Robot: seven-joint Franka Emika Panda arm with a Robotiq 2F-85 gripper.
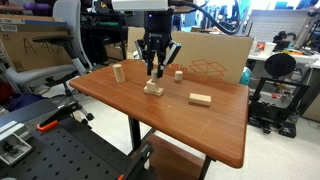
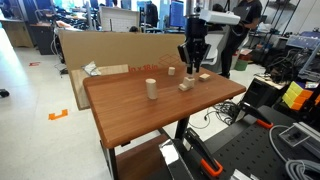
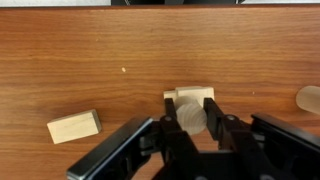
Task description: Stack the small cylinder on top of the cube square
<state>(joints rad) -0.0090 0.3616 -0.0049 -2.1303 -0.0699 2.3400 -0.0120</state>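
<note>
My gripper [image 3: 191, 102] is shut on the small cylinder [image 3: 192, 117], whose round pale-wood end shows between the fingers in the wrist view. The cube square [image 3: 188, 94] lies on a flat wooden piece directly beyond the cylinder, partly hidden by it. In both exterior views the gripper [image 1: 156, 70] [image 2: 190, 68] hangs straight over the cube square [image 1: 153, 88] [image 2: 186, 86], a little above it. I cannot tell whether the cylinder touches the block.
A flat wooden slab [image 1: 200, 99] [image 2: 204, 77] [image 3: 74, 126] lies to one side of the cube. A tall slim cylinder [image 1: 118, 72] [image 2: 151, 89] stands on the other side. A tiny peg [image 1: 179, 74] stands behind. Cardboard [image 1: 215, 55] lines the table's far edge.
</note>
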